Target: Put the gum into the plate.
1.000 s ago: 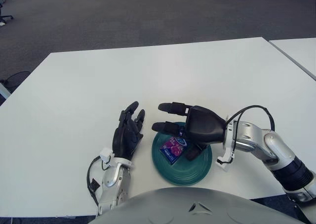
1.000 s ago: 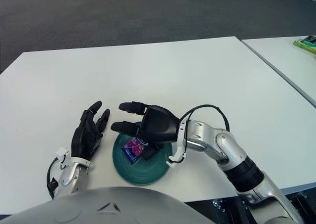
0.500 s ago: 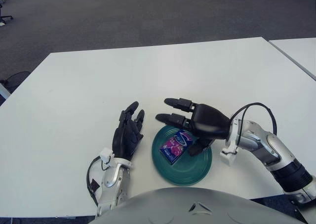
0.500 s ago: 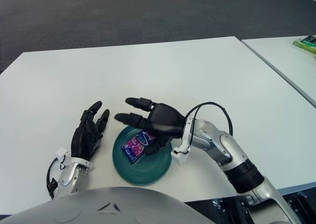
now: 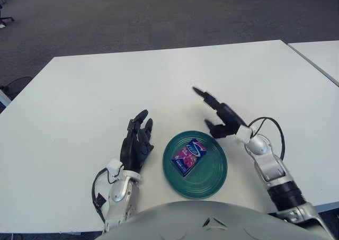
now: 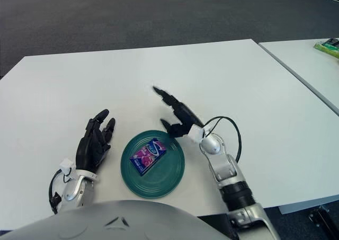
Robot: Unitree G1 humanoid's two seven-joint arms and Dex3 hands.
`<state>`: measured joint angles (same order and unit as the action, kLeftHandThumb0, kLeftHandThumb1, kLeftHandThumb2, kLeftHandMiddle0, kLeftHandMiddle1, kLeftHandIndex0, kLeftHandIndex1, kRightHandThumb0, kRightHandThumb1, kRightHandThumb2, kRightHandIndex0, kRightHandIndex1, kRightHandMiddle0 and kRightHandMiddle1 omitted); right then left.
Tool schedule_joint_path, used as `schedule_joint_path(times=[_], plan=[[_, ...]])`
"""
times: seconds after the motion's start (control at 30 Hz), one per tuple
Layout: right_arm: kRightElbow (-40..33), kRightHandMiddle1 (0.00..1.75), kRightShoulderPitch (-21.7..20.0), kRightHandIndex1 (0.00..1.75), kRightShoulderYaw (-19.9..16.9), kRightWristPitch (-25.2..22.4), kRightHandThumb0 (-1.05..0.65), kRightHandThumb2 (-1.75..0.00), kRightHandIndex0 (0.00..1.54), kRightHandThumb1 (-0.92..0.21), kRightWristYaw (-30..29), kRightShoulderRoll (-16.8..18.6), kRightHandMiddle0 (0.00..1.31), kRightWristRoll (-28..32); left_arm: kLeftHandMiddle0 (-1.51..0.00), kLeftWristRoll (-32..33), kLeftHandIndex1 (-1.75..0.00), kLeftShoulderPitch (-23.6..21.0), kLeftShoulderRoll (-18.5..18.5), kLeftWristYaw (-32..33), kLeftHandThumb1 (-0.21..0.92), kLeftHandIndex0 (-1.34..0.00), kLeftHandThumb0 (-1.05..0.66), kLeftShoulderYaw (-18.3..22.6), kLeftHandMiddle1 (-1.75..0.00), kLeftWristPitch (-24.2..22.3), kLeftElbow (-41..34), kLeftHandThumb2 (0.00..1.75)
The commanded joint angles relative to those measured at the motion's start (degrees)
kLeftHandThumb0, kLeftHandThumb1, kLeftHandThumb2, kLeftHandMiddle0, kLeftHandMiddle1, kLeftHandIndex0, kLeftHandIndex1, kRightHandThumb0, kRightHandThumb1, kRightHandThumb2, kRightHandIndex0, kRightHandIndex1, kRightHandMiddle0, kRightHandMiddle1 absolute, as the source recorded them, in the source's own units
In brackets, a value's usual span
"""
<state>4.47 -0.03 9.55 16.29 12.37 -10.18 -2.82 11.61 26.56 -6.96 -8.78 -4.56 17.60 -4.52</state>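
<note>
Right now I am seeing the gum (image 5: 188, 156) lying flat inside the plate (image 5: 212, 175), a little left of its middle, with nothing touching it. My right hand (image 5: 221, 115) is hanging above the counter (image 5: 95, 97) just past the plate's far right rim, fingers stretched out and released, gripping nothing; the long fingers are pointing away toward the far left. Its forearm is running back toward me along the plate's right side, with a black cable looping beside the wrist. My left hand (image 5: 136, 142) is showing just left of the plate, palm facing inward, fingers loosely extended and empty. I cannot tell whether it is touching the counter. The plate is sitting near the counter's front edge, between the two hands.
</note>
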Motion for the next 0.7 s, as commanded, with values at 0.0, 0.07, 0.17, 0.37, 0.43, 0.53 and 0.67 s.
schedule_joint_path(times=[0.0, 0.07, 0.17, 0.37, 0.43, 0.53, 0.67], plan=[[1.19, 0.00, 1.85, 0.00, -2.01, 1.05, -1.00, -0.92, 0.00, -0.92, -3.30, 4.40, 0.00, 2.97, -0.13, -2.16, -0.53, 0.26, 0.68, 1.05, 0.92, 0.00, -0.96, 0.19, -0.01, 0.95, -0.86, 0.94], [1.70, 0.00, 3.66, 0.00, -2.81, 2.61, -0.99, -0.92, 0.00, -0.92, -4.98, 5.80, 0.00, 3.09, -0.09, -2.95, -0.44, 0.26, 0.83, 1.34, 0.92, 0.00, -0.96, 0.16, -0.01, 0.66, -1.18, 0.95], [1.99, 0.00, 5.42, 0.00, -3.89, 3.53, -0.98, -0.92, 0.00, -0.92, -6.29, 6.36, 0.01, 2.79, -0.05, -2.80, -0.33, 0.31, 0.79, 1.33, 0.92, 0.00, -0.97, 0.19, -0.01, -0.05, -1.68, 0.95], [4.13, 0.00, 5.94, 0.00, -7.03, 3.75, -0.99, -0.94, 0.00, -0.92, -5.41, 5.31, 0.01, 4.36, 0.00, -2.34, -0.17, 0.72, 0.86, 1.03, 0.92, 0.00, -0.97, -0.01, 0.00, -0.91, -2.80, 0.94], [6.58, 0.00, 5.31, 0.00, -8.83, 4.06, -0.99, -0.96, 0.00, -0.92, -4.09, 4.27, 0.00, 5.96, 0.00, -2.38, -0.13, 0.96, 0.90, 1.03, 0.92, 0.00, -0.98, -0.15, 0.00, -1.16, -3.28, 0.93], [9.24, 0.00, 4.66, 0.00, -10.42, 4.63, -1.00, -0.98, 0.00, -0.92, -2.66, 3.53, 0.00, 7.38, 0.00, -2.47, -0.11, 1.27, 0.94, 1.06, 0.92, 0.00, -0.98, -0.29, 0.00, -1.46, -3.83, 0.93], [9.88, 0.00, 5.06, 0.00, -11.28, 4.21, -1.01, -1.00, 0.00, -0.92, -2.09, 3.46, 0.00, 8.19, 0.00, -2.53, -0.08, 1.67, 1.09, 1.04, 0.92, 0.00, -0.98, -0.40, 0.00, -2.04, -4.57, 0.92]])
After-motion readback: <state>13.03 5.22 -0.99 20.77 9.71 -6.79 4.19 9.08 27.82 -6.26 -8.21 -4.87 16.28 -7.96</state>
